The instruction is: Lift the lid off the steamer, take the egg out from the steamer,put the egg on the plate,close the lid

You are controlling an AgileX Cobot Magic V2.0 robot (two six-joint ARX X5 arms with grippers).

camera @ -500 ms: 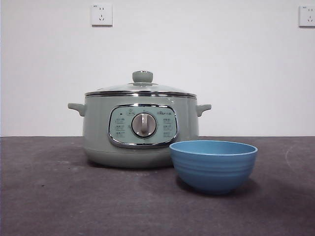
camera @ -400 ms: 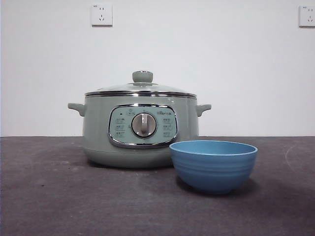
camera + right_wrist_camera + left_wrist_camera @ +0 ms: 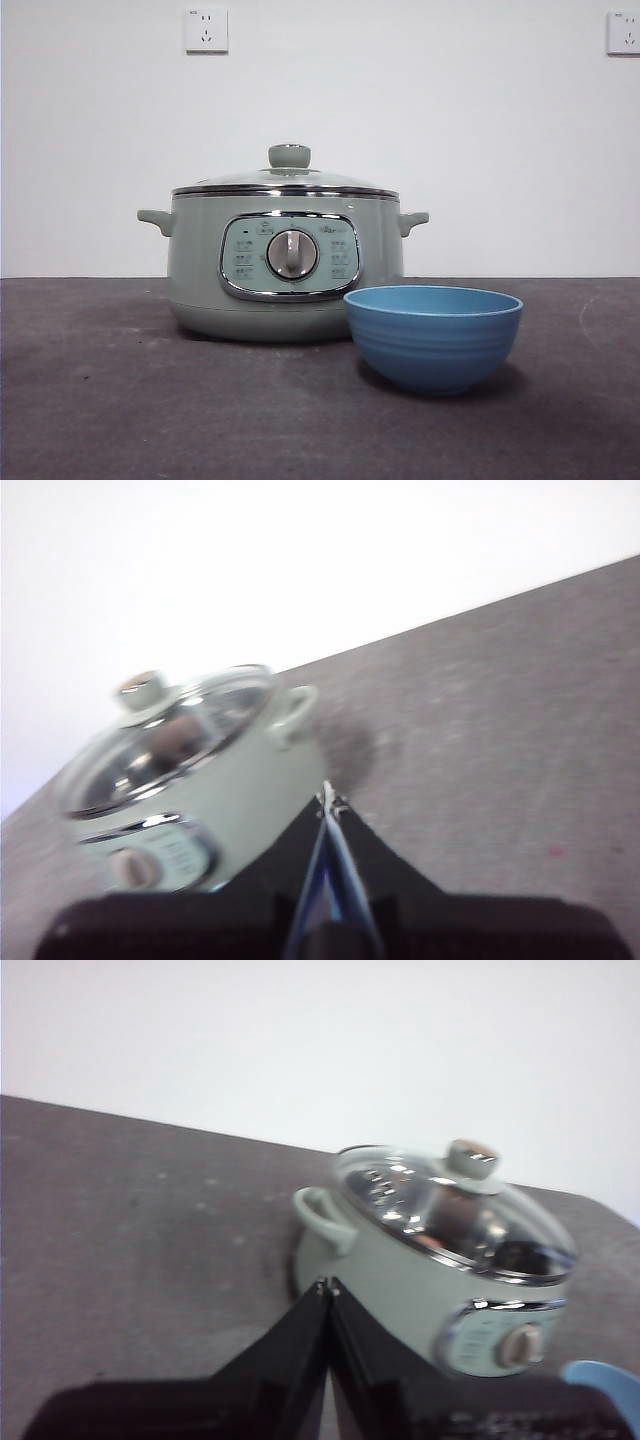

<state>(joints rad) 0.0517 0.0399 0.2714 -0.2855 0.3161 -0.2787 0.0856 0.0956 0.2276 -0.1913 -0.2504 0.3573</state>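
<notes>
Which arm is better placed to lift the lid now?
Hard to say; perhaps left. Both the left claw and right claw are shut and away from the steamer. The lid knob looks slightly nearer in the left wrist view.

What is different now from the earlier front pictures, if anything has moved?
Nothing visibly changed. The lid sits closed on the steamer as before, and the plate stands in the same place in front of it. No arm has entered the front view. The left gripper and the right gripper are shut and hold nothing.
</notes>
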